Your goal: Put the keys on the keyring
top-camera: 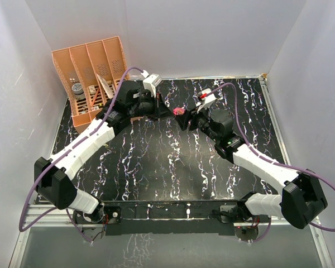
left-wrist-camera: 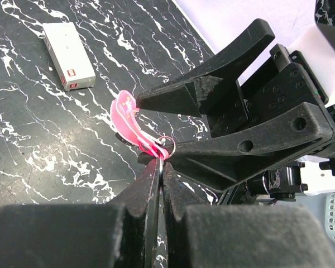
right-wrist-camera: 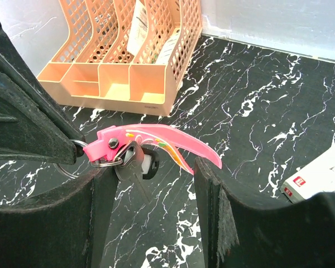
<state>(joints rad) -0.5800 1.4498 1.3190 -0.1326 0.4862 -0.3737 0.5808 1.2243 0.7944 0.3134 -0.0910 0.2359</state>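
The keyring's pink tag (top-camera: pixel 179 111) hangs in the air between the two grippers at the table's far middle. My left gripper (left-wrist-camera: pixel 161 163) is shut on the thin metal ring (left-wrist-camera: pixel 168 146) at the end of the tag (left-wrist-camera: pixel 128 120). In the right wrist view the tag (right-wrist-camera: pixel 156 139) lies across the open jaws of my right gripper (right-wrist-camera: pixel 152 169). A dark-headed grey key (right-wrist-camera: pixel 135 163) hangs from a small ring (right-wrist-camera: pixel 103 162) under the tag. The left gripper's fingers (right-wrist-camera: pixel 28 128) hold a ring at the tag's left end. My right gripper (top-camera: pixel 184 118) touches nothing.
A peach file organizer (top-camera: pixel 92 75) stands at the back left and shows in the right wrist view (right-wrist-camera: pixel 123 61). A white box with a red mark (left-wrist-camera: pixel 68 47) lies on the black marbled table (top-camera: pixel 156 167), also at the right wrist view's edge (right-wrist-camera: pixel 318 173). White walls enclose the table.
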